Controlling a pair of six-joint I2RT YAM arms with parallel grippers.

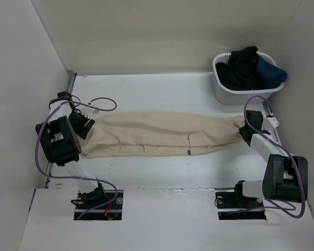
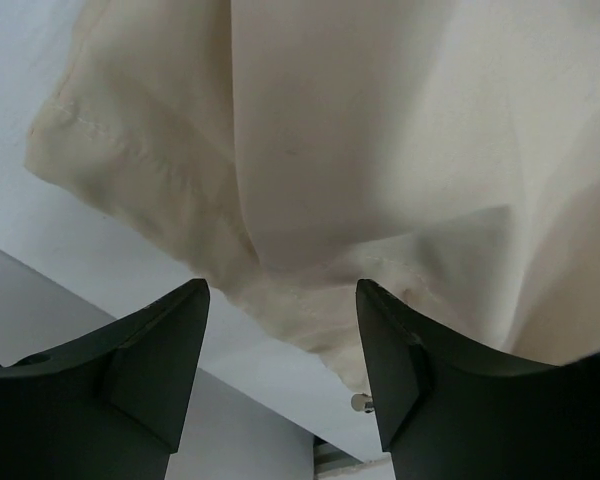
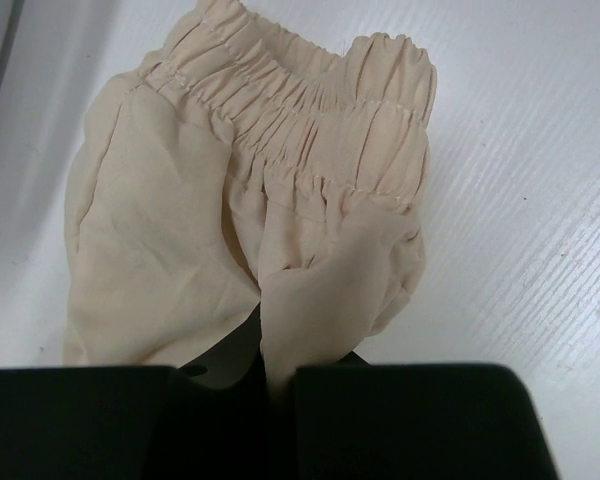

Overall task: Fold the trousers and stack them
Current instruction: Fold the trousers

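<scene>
Left end effector (image 2: 282, 300) at nine o'clock is spread apart; right end effector (image 3: 280, 378) at three o'clock pinches the trousers (image 1: 157, 135).

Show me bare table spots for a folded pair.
Two bare strips of table: one between the trousers and the back wall, left of the basket; one between the trousers and the arm bases. Crowded: trouser ends, at left gripper and right gripper.

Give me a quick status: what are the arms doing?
Left gripper open at hems. Right gripper shut on trousers, waistband end. Trousers flat, unfolded. Laundry basket clear.
</scene>
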